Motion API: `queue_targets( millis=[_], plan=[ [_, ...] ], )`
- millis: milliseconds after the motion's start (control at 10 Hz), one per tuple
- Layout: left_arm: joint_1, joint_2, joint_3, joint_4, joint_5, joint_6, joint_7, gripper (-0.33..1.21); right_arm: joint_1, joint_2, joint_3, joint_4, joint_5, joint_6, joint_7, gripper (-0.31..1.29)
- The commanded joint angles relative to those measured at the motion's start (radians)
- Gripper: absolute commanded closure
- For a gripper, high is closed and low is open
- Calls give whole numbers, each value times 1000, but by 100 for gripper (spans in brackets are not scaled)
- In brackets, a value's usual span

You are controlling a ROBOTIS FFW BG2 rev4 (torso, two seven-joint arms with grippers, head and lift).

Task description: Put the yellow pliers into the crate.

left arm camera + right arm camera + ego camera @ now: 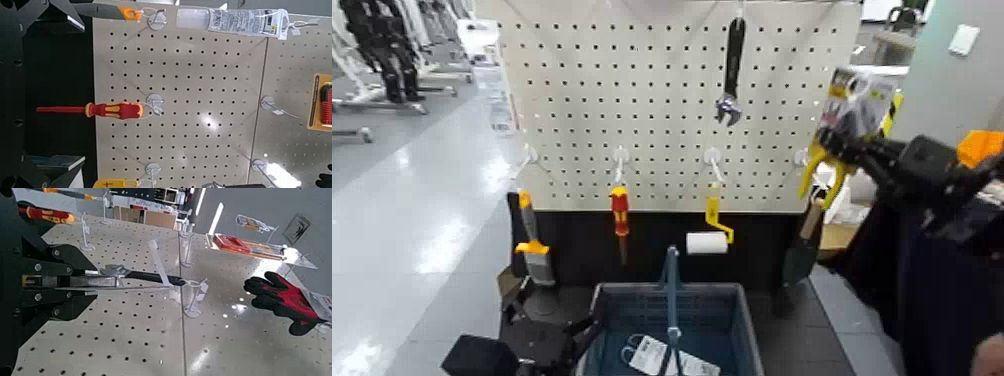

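Note:
The yellow pliers (824,165), fixed to their retail card, are held up at the right edge of the pegboard, beside its far-right hook. My right gripper (849,146) is shut on them, with the yellow handles hanging below the fingers. The blue-grey crate (732,325) with its tall blue handle stands on the dark base shelf below the board's middle, well down and left of the pliers. My left gripper (575,340) sits low beside the crate's left wall. In the left wrist view its fingers (47,17) stand wide apart with nothing between them.
On the pegboard (662,110) hang a scraper (534,245), a red-and-yellow screwdriver (620,213), a yellow-handled paint roller (710,228) and a black wrench (732,70). A dark trowel (802,245) hangs at the lower right. A carded item (657,353) lies in the crate.

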Motion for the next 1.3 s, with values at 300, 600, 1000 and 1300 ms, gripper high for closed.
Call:
queue_targets(
  millis=[300,600,1000,1300],
  plan=[
    [-10,8,-9,-1,-2,7,3,14,121,72,57,51,-13,-1,-3,105],
    [-8,8,-8,-1,0,5,3,14,147,89,117,146,-21,-21,-3,105],
    [-7,7,-1,-1,0,2,3,14,153,96,198,284,-41,-65,0,105],
    [-7,8,-3,-1,0,0,3,14,152,99,238,375,-45,-105,3,105]
  ],
)
